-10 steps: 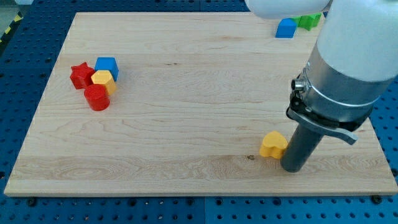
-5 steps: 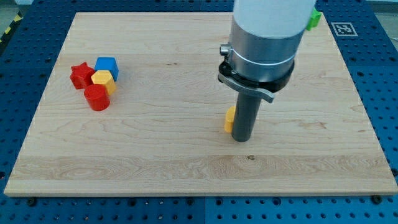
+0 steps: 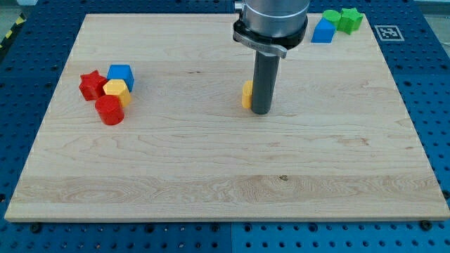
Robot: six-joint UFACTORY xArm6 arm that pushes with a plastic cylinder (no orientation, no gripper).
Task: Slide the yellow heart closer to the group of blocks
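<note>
Camera view: one yellow heart (image 3: 247, 95), four grouped blocks (image 3: 108, 91).

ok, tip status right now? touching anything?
My tip: no gripper, holds nothing; it sits against the yellow heart's right side in the view, heart mostly hidden behind the rod.

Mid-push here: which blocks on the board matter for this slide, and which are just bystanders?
In the job:
my tip, against the yellow heart, mostly hidden behind the rod
the group: red star, blue cube, yellow block, red cylinder

Lying about:
blue block
green block
</note>
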